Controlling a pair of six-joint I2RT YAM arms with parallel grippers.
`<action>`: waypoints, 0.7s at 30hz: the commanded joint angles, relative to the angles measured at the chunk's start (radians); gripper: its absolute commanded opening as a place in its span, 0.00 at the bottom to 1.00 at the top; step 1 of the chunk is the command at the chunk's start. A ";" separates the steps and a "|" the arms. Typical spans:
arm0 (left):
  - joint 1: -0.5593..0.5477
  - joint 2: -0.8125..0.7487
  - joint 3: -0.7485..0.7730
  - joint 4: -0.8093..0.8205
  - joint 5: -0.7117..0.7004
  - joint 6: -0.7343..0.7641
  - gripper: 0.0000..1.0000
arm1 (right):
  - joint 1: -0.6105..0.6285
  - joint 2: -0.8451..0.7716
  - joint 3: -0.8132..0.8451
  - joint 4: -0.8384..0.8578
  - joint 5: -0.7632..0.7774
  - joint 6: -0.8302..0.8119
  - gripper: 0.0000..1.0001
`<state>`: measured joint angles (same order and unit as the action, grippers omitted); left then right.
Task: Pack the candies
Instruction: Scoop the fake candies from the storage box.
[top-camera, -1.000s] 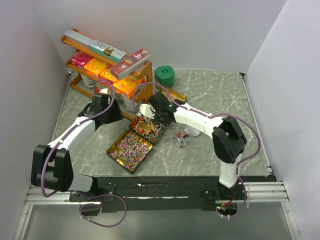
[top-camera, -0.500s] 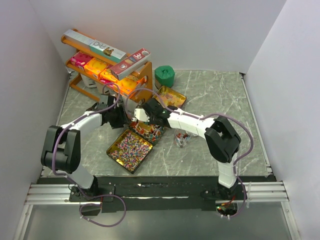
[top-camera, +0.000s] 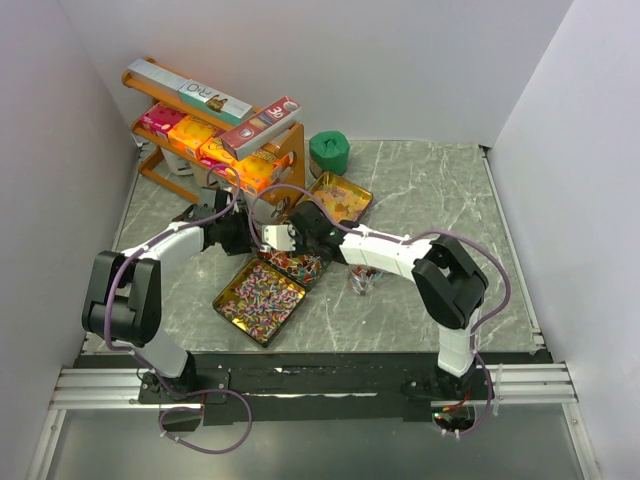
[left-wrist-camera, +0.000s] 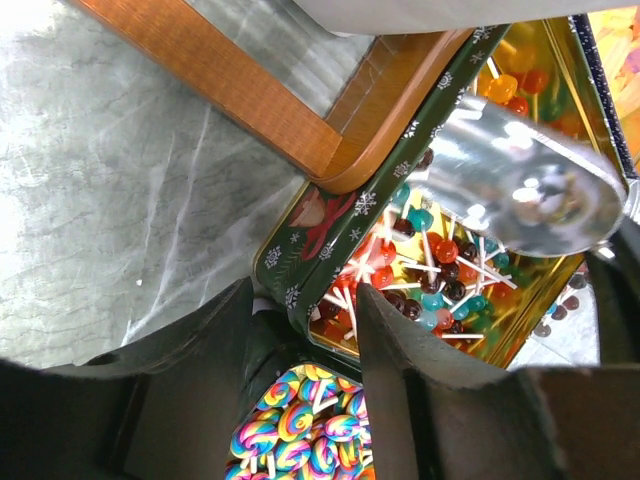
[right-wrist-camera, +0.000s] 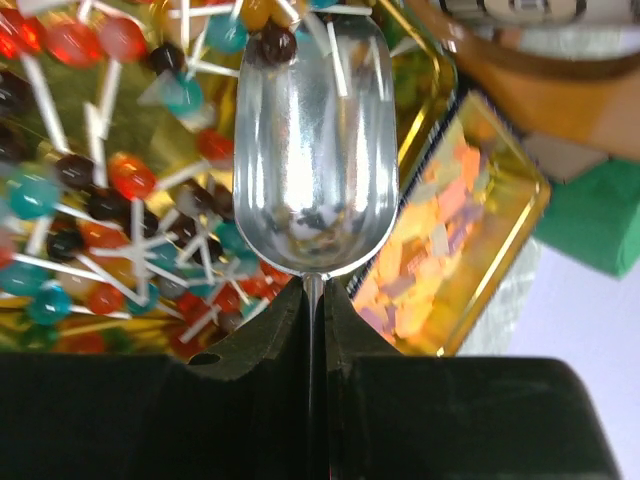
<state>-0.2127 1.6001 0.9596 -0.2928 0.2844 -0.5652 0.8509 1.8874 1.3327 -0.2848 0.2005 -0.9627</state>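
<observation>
Over the marble table (top-camera: 450, 190), right hand (right-wrist-camera: 312, 300) grips scoop (right-wrist-camera: 315, 150) above the candies (right-wrist-camera: 60, 200).

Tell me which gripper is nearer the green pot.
Right. The right gripper holds the scoop over the tin, front-left of the pot; the left gripper is open around the tin's corner, farther left.
</observation>
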 joint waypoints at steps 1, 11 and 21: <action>0.003 0.003 0.008 0.040 0.030 -0.002 0.49 | 0.025 -0.034 -0.036 -0.007 -0.102 -0.021 0.00; 0.003 0.011 0.008 0.040 0.039 0.005 0.43 | 0.025 -0.054 -0.154 0.119 0.031 -0.050 0.00; 0.001 0.006 0.007 0.038 0.038 0.021 0.47 | -0.021 -0.079 -0.099 0.064 0.085 -0.040 0.00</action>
<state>-0.2127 1.6024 0.9596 -0.2886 0.3073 -0.5610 0.8494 1.8473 1.2118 -0.1516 0.2817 -0.9810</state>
